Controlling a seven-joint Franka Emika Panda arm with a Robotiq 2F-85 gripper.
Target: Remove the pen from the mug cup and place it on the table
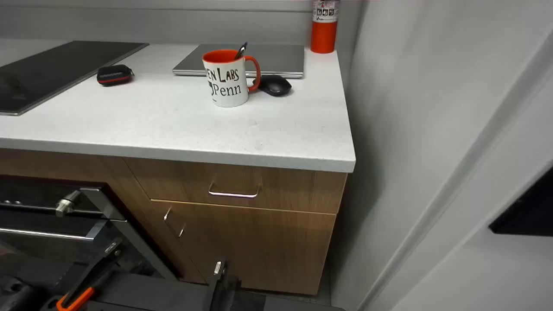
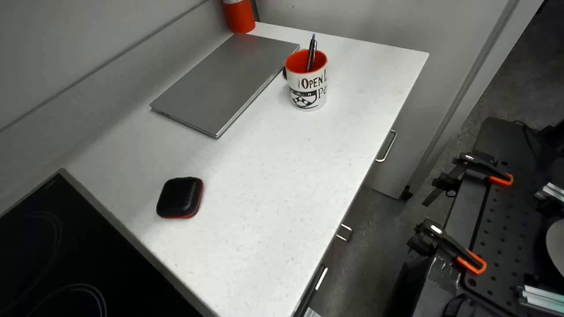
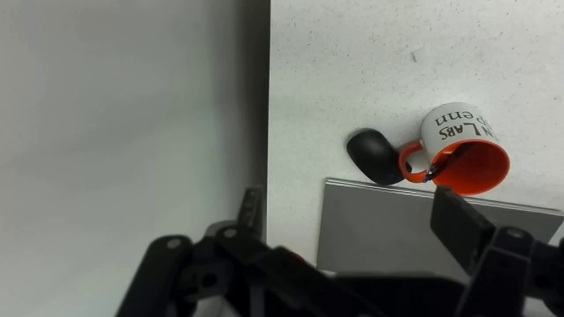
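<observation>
The white mug cup [image 1: 225, 84] with red interior and red handle stands upright on the white table [image 1: 173, 121]. It also shows in an exterior view [image 2: 307, 92] and in the wrist view [image 3: 451, 125]. The slim black pen [image 1: 241, 51] leans inside the mug, its upper end above the rim; its lower part is hidden. It also shows in an exterior view [image 2: 311, 55] and in the wrist view [image 3: 450, 159], leaning toward the handle side. My gripper [image 3: 348, 190] is wide open and empty above the table. The mug appears beyond its right finger. The gripper is out of both exterior views.
A closed grey laptop [image 2: 224, 83] lies behind the mug. A black mouse [image 3: 373, 155] sits by the mug's handle. A red canister [image 1: 324, 34] stands in the back corner. A small black-and-red case [image 2: 179, 197] lies near the cooktop [image 2: 44, 246]. A wall [image 3: 123, 132] borders the table's end.
</observation>
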